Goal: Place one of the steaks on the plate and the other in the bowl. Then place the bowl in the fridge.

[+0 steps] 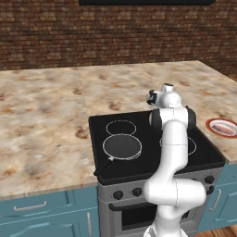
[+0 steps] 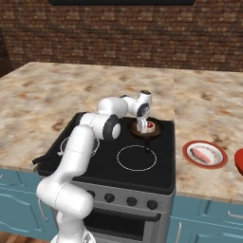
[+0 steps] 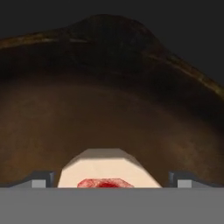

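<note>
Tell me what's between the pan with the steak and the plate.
In the right base view, only bare black cooktop and then counter lie between the pan and the plate, which already holds a steak.

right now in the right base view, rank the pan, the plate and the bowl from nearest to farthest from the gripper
1. pan: right under the open gripper, on the stove's back right burner, a steak in it.
2. plate: on the counter right of the stove, holding the other steak.
3. bowl: farther right, cut off by the picture's edge.

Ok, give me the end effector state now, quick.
End effector: open, jaws spread wide either side of the steak in the pan, holding nothing.
</note>
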Controlling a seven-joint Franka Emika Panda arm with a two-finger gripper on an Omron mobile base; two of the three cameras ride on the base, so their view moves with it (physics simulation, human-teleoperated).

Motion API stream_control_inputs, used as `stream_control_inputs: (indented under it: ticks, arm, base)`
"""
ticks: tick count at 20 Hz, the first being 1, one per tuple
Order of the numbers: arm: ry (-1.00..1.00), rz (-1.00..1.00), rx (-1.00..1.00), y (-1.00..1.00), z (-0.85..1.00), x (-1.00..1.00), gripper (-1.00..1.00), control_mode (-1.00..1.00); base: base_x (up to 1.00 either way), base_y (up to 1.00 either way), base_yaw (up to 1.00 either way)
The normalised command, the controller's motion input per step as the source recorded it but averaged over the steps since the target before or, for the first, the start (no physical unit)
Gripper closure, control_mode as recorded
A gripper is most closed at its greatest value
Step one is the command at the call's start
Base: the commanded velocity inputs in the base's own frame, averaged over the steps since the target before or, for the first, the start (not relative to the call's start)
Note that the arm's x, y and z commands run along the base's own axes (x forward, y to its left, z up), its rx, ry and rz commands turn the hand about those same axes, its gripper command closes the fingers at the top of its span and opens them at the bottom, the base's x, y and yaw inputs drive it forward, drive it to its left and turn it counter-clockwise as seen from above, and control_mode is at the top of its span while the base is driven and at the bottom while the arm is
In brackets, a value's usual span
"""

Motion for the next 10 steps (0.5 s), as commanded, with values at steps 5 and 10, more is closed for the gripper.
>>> stream_control_inputs:
  ticks: [5, 10]
  arm:
    - [0.00, -0.01, 0.00, -0.35, -0.46, -0.08, 1.00, -1.00]
    - [-0.01, 0.00, 0.00, -0.26, -0.08, -0.13, 1.00, -1.00]
  base:
    - [0.00, 0.00, 0.00]
    - [0.00, 0.00, 0.00]
